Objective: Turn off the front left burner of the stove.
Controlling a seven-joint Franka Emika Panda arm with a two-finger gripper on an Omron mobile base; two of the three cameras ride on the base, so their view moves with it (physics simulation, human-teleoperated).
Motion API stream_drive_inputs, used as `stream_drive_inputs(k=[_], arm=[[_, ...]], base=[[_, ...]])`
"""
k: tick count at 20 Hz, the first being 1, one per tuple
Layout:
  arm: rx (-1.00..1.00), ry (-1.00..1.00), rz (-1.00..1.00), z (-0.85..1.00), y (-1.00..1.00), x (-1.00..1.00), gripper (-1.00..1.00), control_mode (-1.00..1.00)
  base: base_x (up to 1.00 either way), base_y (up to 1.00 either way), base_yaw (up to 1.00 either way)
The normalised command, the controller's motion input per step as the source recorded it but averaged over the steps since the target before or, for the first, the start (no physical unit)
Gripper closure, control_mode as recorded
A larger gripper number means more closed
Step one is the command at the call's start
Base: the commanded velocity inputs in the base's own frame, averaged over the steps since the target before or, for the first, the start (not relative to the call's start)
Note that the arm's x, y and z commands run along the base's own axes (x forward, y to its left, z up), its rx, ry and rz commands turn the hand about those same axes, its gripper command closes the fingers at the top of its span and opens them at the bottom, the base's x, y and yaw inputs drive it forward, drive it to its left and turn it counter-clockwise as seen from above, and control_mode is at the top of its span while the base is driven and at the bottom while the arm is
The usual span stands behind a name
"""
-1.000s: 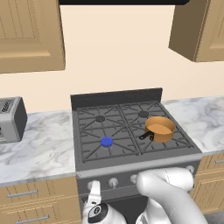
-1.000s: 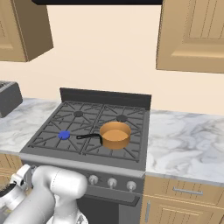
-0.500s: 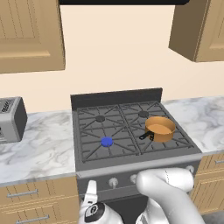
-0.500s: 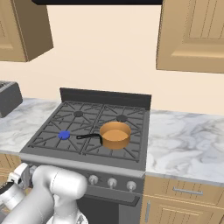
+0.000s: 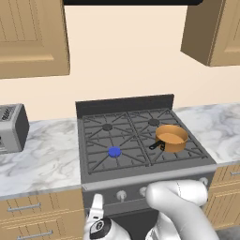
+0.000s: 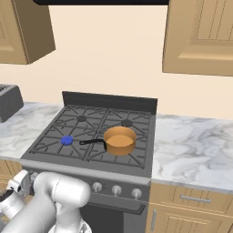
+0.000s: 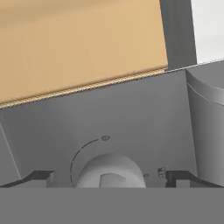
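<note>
Low before the stove [image 5: 140, 176], my gripper [image 7: 109, 178] points at a knob [image 7: 111, 171], fingers [image 7: 41, 177] spread beside it.

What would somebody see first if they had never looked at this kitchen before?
Probably the bright blue front left burner glowing on the dark grey stove, and the shiny copper pot sitting on the front right grate beside it. Low down at the stove's front, the gripper has its two dark fingertips on either side of a round silver knob, not yet pinching it.
</note>
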Motion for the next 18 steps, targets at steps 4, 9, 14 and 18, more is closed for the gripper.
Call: stream_drive_inputs(k=[4,9,14,18], arm=[[0.00,0.00,0.00,0.00,-0.24,-0.03,-1.00,-1.00],[0.00,0.00,0.00,0.00,-0.18,0.00,-1.00,-1.00],[0.00,0.00,0.00,0.00,-0.01,0.10,-1.00,-1.00],[0.01,0.00,0.03,0.00,0.00,0.18,-1.00,-1.00]], base=[[0.00,0.00,0.00],[0.00,0.00,0.00],[0.00,0.00,0.00],[0.00,0.00,0.00]])
